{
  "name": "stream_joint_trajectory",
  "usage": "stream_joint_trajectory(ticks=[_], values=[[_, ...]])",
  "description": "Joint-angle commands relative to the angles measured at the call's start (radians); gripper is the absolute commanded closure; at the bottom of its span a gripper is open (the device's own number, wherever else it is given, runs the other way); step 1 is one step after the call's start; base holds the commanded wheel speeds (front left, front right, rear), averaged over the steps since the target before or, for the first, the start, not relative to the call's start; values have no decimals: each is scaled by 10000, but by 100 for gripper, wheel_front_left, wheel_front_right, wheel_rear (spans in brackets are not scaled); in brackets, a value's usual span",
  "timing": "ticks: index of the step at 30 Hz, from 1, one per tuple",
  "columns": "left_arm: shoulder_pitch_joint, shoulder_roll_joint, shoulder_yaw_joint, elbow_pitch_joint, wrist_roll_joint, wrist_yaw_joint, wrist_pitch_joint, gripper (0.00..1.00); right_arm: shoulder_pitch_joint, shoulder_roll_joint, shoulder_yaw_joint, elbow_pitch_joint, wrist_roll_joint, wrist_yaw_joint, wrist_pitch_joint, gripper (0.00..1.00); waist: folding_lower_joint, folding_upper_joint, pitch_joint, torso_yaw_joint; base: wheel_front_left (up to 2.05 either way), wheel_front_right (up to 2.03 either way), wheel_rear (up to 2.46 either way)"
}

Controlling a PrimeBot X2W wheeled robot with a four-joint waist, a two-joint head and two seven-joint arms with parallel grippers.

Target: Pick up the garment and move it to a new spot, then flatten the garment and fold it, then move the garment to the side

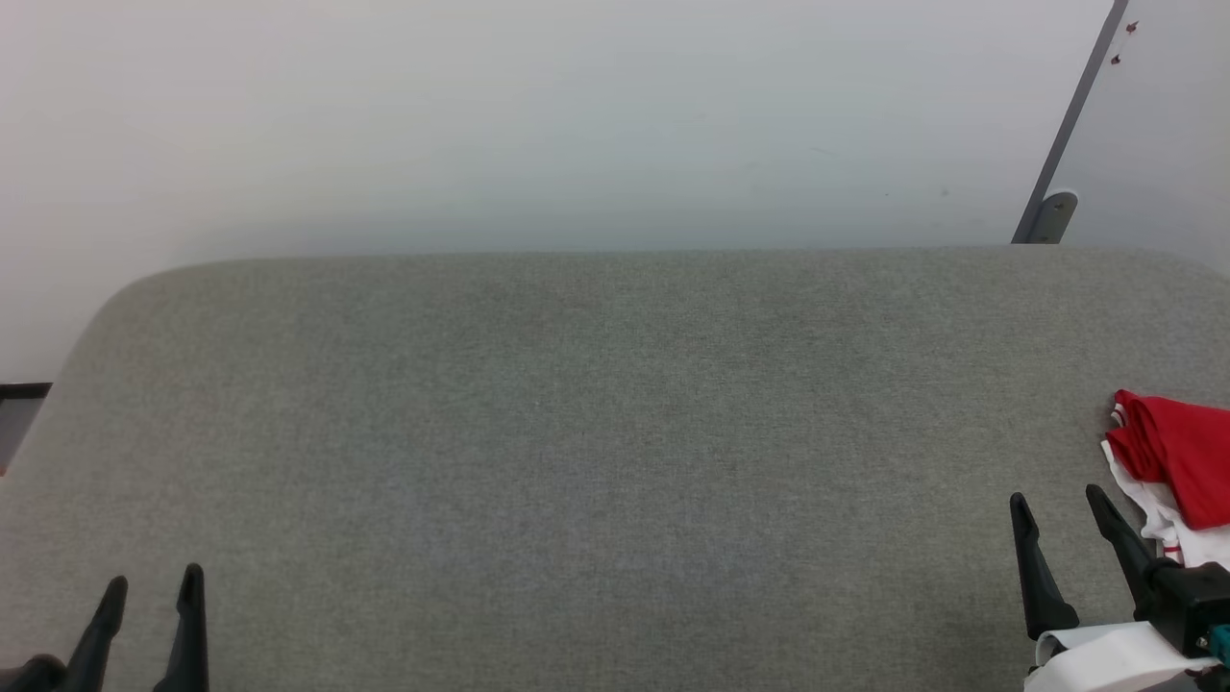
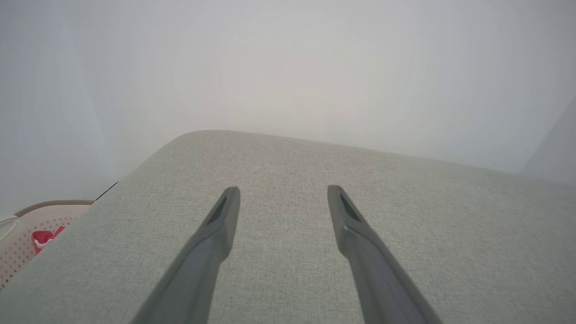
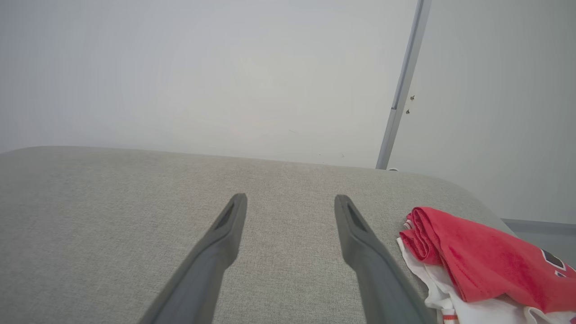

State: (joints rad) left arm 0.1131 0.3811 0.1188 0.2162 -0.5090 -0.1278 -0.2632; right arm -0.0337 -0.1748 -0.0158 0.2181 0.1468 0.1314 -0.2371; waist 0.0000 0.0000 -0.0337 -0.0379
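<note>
The garment (image 1: 1177,461), red with white parts, lies folded in a bundle at the right edge of the grey fabric surface (image 1: 615,432). In the right wrist view the garment (image 3: 477,261) shows a rolled red edge over white cloth and a bit of black lettering. My right gripper (image 1: 1057,509) stands open just left of it, apart from the cloth, nothing between its fingers. Its open gripper (image 3: 290,200) points over bare fabric. My left gripper (image 1: 154,581) is open at the lower left, empty. In its own view the left gripper (image 2: 283,191) hangs over bare surface.
A pale wall rises behind the surface. A grey metal post (image 1: 1067,135) slants down at the far right, ending in a bracket. Off the surface's left edge sits a beige perforated basket (image 2: 27,234) with something red inside.
</note>
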Motion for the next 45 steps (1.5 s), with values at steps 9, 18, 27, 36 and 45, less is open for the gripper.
stream_joint_trajectory(ticks=[9, 18, 27, 36, 45], values=[[124, -118, 218, -229, 196, -36, -12, 0, 165, 77, -74, -74, -43, -17, 63, 0, 0, 0, 24, 7, 0, 0, 0], [162, -516, 168, 56, 228, 2, 19, 100, 159, 181, -72, 274, -8, 2, 105, 100, 0, 0, 35, 14, 0, 0, 0], [-152, -852, 163, 90, -1154, -2, 498, 100, 2, 311, -233, 301, 1792, 1, 566, 100, 0, 0, 58, 40, 0, 0, 0], [-421, -1156, 132, 104, -2402, -6, 903, 100, -86, 425, -306, 259, 3421, -1, 915, 100, 0, 0, 83, 66, 0, 0, 0], [-664, -1430, 107, 121, -3531, -10, 1276, 100, -179, 532, -389, 246, 4887, -2, 1248, 100, 0, 0, 107, 93, 0, 0, 0]])
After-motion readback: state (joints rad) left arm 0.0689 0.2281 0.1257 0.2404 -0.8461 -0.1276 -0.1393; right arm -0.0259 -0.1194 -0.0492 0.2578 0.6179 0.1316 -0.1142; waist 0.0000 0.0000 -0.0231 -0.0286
